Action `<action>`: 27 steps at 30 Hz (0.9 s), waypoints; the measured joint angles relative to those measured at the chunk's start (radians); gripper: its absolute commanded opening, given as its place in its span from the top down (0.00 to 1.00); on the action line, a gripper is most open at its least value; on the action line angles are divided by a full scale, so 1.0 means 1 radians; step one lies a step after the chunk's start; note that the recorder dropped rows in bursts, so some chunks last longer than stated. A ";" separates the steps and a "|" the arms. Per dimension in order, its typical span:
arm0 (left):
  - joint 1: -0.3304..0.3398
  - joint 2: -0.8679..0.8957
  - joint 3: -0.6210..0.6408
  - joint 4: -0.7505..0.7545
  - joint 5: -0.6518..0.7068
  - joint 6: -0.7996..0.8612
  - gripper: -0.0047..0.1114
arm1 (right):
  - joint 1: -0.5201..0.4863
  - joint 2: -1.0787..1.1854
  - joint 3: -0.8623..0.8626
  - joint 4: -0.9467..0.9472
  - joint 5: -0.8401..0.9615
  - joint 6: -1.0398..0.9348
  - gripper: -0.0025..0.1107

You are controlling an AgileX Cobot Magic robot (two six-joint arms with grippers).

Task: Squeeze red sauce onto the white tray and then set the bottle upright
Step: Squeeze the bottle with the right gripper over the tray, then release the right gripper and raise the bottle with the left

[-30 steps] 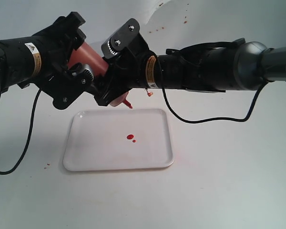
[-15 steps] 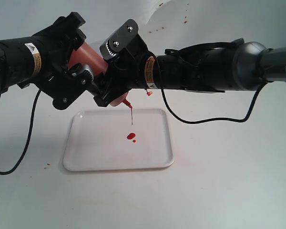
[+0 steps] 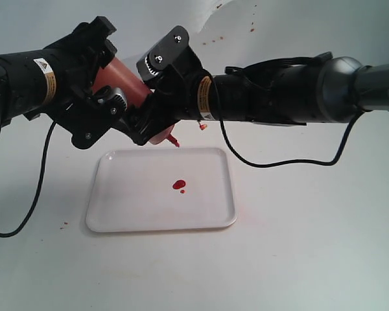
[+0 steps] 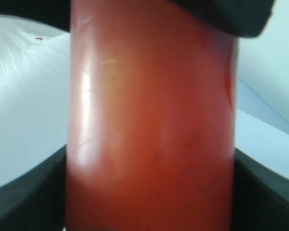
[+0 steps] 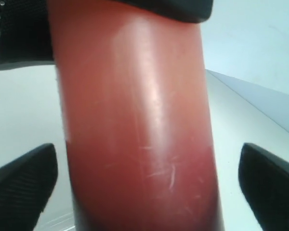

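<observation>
White counter [image 3: 311, 259] carries the white tray [image 3: 117, 207], red sauce [image 3: 179, 184] pooled mid-tray. Left tool [image 3: 107, 72] grips the tilted squeeze bottle [image 3: 122, 76] above the tray's far edge; right tool [image 5: 147, 183] straddles it, jaws apart. Best to rotate it upright slowly, nozzle over the tray for drips.

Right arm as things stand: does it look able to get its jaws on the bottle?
Probably yes. The bottle sits between the right gripper's open jaws, gaps on both sides, nothing between. The left gripper grips it farther from the nozzle, clear of them.
</observation>
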 measured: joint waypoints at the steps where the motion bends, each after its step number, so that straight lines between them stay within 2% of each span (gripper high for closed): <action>1: 0.000 0.000 0.000 0.000 0.000 0.000 0.96 | 0.000 0.000 0.000 0.000 0.001 0.000 0.05; 9: 0.000 0.000 0.000 0.000 0.000 0.000 0.96 | 0.000 -0.022 0.000 -0.003 0.012 0.000 0.05; 14: 0.000 0.000 0.000 0.000 0.002 -0.004 0.96 | 0.000 -0.091 0.000 -0.064 0.128 0.005 0.05; 17: 0.000 0.000 0.000 0.000 0.024 -0.008 0.96 | 0.002 -0.142 0.000 -0.087 0.268 0.020 0.05; 21: 0.000 0.000 0.000 -0.006 0.072 -0.023 0.96 | 0.002 -0.201 0.000 -0.090 0.592 0.032 0.05; 27: 0.000 0.000 0.000 -0.014 0.101 -0.171 0.96 | -0.025 -0.244 0.000 -0.074 1.070 -0.036 0.05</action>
